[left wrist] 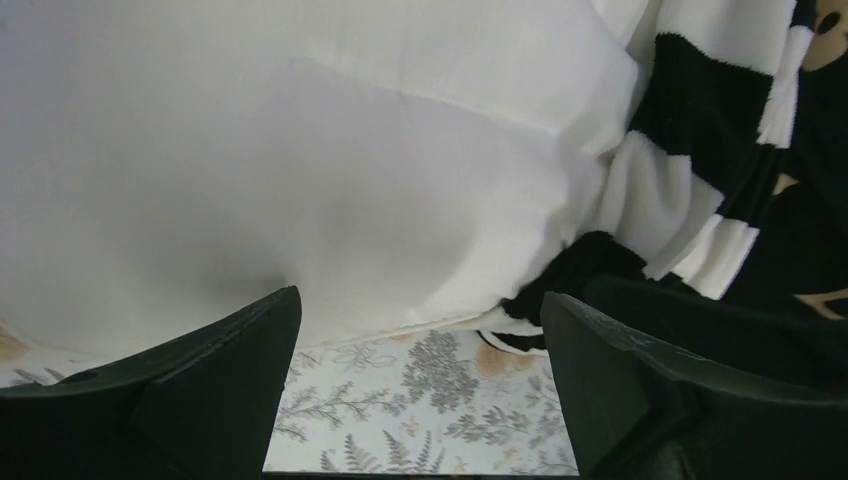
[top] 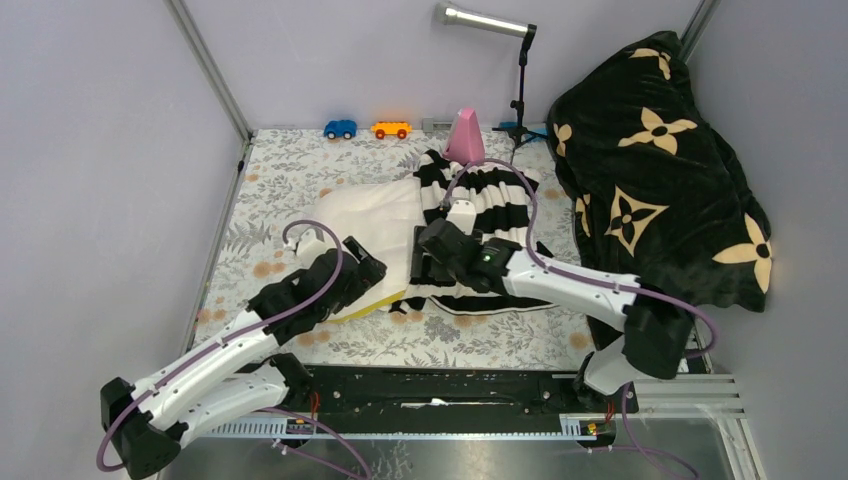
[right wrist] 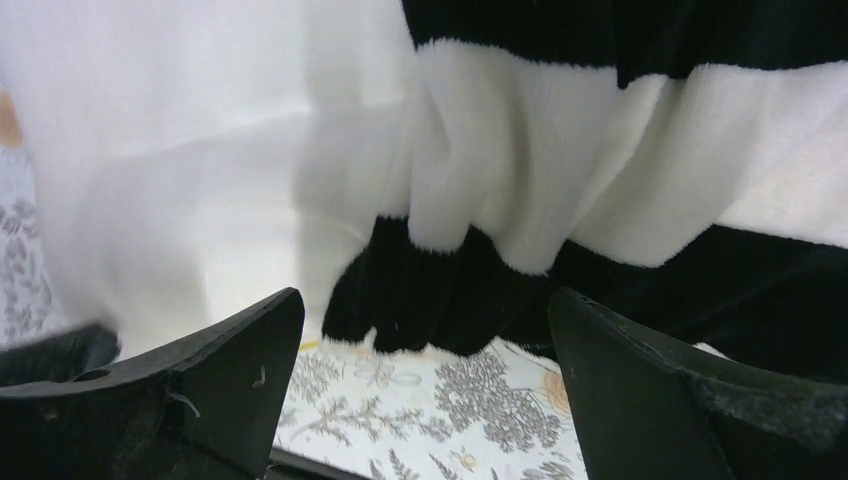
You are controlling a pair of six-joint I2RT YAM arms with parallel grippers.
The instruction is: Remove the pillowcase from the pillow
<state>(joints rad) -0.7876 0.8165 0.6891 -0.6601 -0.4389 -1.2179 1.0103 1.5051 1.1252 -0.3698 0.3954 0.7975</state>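
The cream-white pillow lies on the table with its left half bare. Its right half sits inside the black and cream striped pillowcase, which is bunched up. My left gripper is open at the pillow's near edge by the yellow band. In the left wrist view the pillow fills the space above the open left gripper, with the pillowcase to the right. My right gripper is open at the pillowcase's near hem. The right wrist view shows the striped pillowcase and the pillow just beyond the open right gripper, which holds nothing.
A black plush blanket with tan flowers is heaped at the right. At the back stand a pink cone, a blue toy car, an orange toy car and a lamp stand. A floral cloth covers the table.
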